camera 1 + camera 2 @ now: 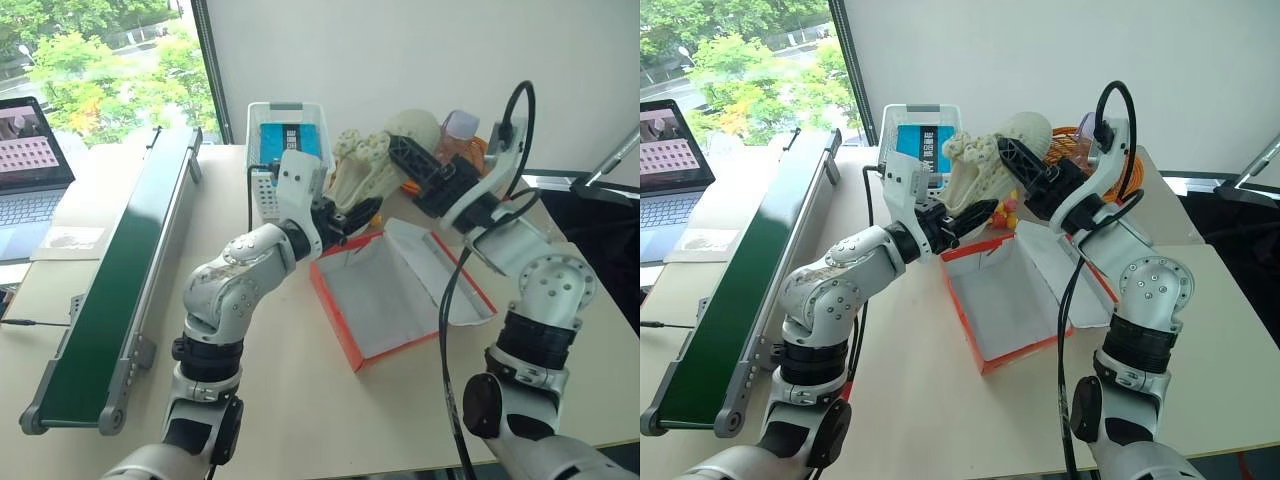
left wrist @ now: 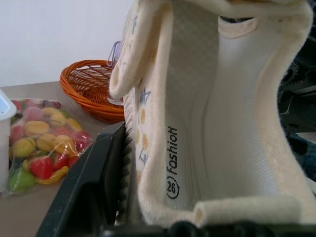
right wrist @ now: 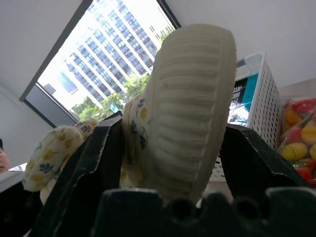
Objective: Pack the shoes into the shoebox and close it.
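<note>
Fingers: right gripper (image 1: 1025, 172) closing on the toe end of one cream-white floral cloth shoe (image 1: 1015, 135); left gripper (image 1: 975, 215) clamps its heel end (image 1: 970, 170) | shoe raised just behind the open orange-red cardboard shoebox (image 1: 985, 362) | long axis slanted

The shoebox (image 1: 400, 300) lies open on the desk (image 1: 300, 400), orange-red outside, white inside, its lid folded back flat. One cream-white floral cloth shoe is held in the air beyond its far end, between both pincers.
</note>
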